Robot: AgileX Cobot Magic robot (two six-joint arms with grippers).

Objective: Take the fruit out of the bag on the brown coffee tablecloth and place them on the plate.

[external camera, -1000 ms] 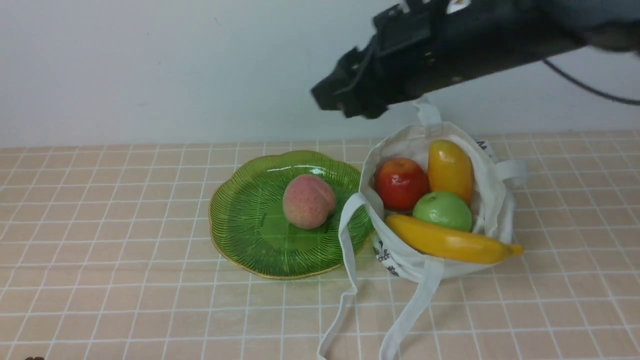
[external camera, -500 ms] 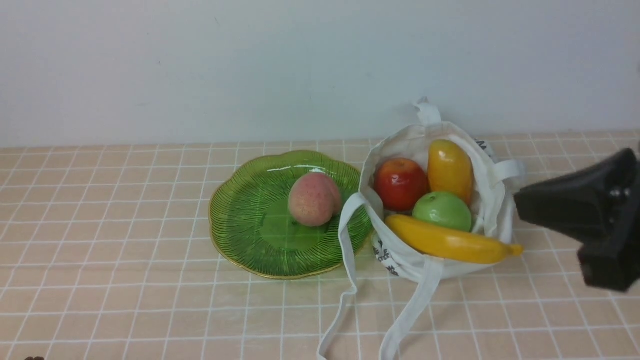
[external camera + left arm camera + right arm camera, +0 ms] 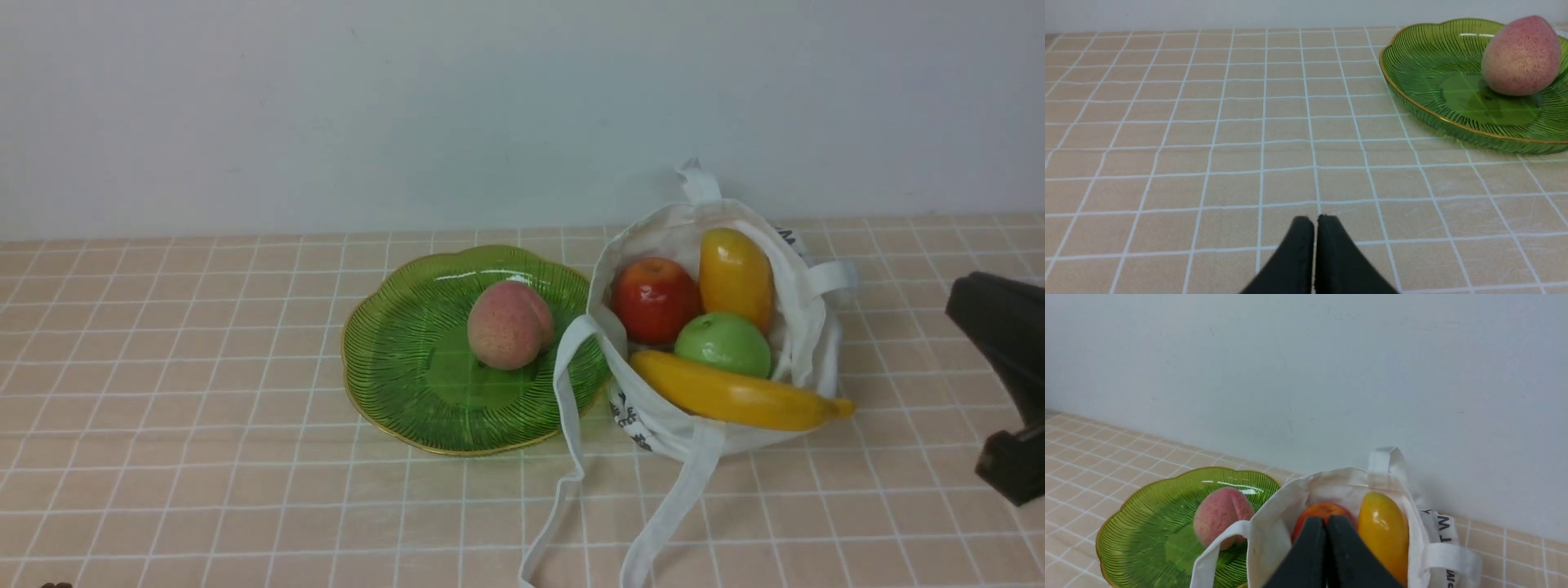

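On the plate (image 3: 392, 367): peach (image 3: 508, 325) alone, right of centre
Bag (image 3: 804, 327): just right of plate, mouth open, on brown coffee tablecloth (image 3: 163, 367)
Inside bag: red apple (image 3: 653, 298), mango (image 3: 735, 273), green apple (image 3: 722, 343); banana (image 3: 727, 396) across front lip
Left jaws: pressed together, empty, low over bare cloth
Right jaws: pressed together, empty, off to the bag's right

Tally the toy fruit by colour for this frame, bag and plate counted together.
Pink-red: 1, speckled pink-red peach on the green ribbed glass plate
Red: 1, glossy red apple in the white cloth bag
Green: 1, green apple
Yellow or orange: 2, yellow-orange mango and long yellow banana
Total: 5
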